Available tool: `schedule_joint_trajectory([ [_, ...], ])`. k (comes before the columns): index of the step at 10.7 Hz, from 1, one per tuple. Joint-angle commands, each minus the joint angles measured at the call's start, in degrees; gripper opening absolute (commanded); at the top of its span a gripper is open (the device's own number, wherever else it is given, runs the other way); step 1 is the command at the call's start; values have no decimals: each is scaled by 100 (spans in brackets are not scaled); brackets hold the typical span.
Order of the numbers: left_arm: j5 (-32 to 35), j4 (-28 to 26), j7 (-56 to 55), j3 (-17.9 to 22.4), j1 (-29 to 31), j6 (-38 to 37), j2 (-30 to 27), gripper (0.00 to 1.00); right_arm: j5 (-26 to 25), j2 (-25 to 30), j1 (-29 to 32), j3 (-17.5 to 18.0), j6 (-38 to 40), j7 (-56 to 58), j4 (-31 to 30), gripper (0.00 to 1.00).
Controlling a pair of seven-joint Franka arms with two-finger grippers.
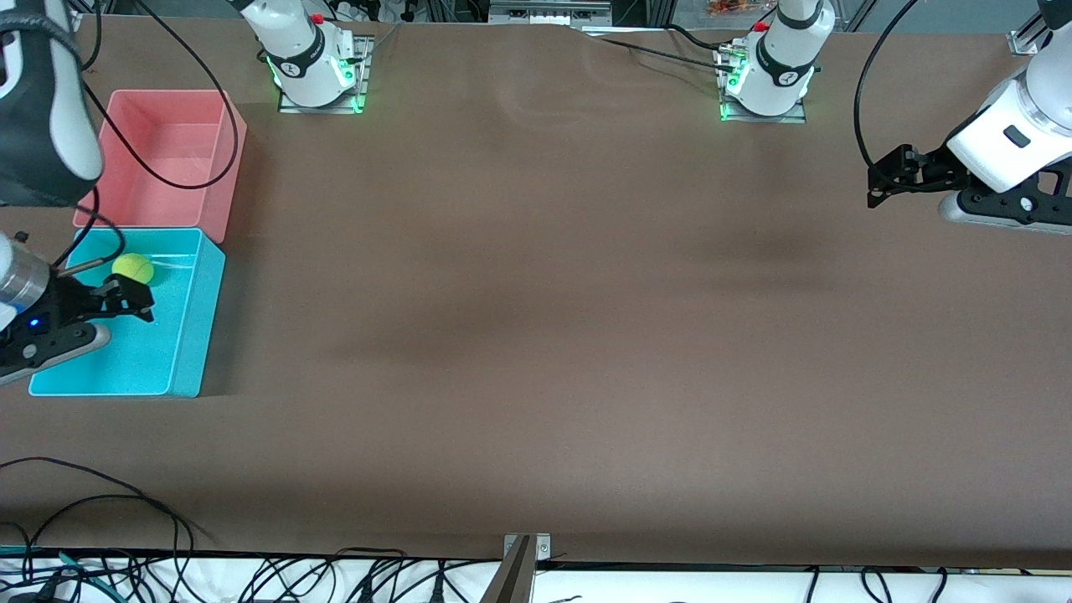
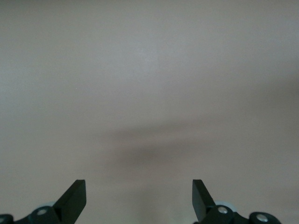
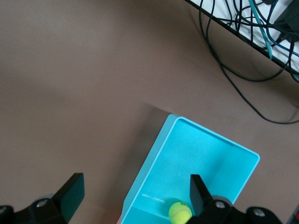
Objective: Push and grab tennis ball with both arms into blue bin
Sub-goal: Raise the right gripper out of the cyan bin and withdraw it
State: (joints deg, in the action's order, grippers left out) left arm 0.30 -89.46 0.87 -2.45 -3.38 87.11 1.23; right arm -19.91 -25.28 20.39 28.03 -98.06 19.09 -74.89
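The tennis ball (image 1: pixel 132 268) lies inside the blue bin (image 1: pixel 188 335), in the part of the bin farther from the front camera. The bin stands at the right arm's end of the table. My right gripper (image 1: pixel 134 300) hangs open over the bin just beside the ball, holding nothing. The right wrist view shows the ball (image 3: pixel 180 212) on the bin's floor (image 3: pixel 205 163) next to one finger, with my right gripper (image 3: pixel 135 186) spread wide across the bin's wall. My left gripper (image 1: pixel 879 177) waits open over bare table at the left arm's end. Only tabletop shows between its fingers (image 2: pixel 138 186).
A pink bin (image 1: pixel 234 126) of the same size stands against the blue one, farther from the front camera. Black cables (image 1: pixel 126 511) trail along the table edge nearest that camera. The two arm bases (image 1: pixel 314 75) (image 1: pixel 766 84) stand along the table's edge by the robots.
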Motion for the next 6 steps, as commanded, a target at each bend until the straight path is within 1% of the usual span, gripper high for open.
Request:
schedule_joint_trajectory([
  [1, 23, 165, -78, 16, -40, -124, 53, 100, 1095, 382, -1866, -2258, 270, -301, 106, 100],
  [2, 23, 165, -69, 16, -40, -124, 53, 100, 1747, 470, -2542, -3215, 279, -301, 106, 100],
  [3, 23, 165, -69, 16, -40, -124, 53, 100, 2223, 541, -3097, -3991, 279, -301, 71, 100],
  [4, 23, 165, -69, 16, -40, -124, 53, 100, 2402, 611, -3268, -4259, 279, -310, 54, 100],
  [6, 23, 165, -69, 16, -40, -124, 53, 100, 2378, 848, -3235, -4262, 287, -327, 27, 100],
])
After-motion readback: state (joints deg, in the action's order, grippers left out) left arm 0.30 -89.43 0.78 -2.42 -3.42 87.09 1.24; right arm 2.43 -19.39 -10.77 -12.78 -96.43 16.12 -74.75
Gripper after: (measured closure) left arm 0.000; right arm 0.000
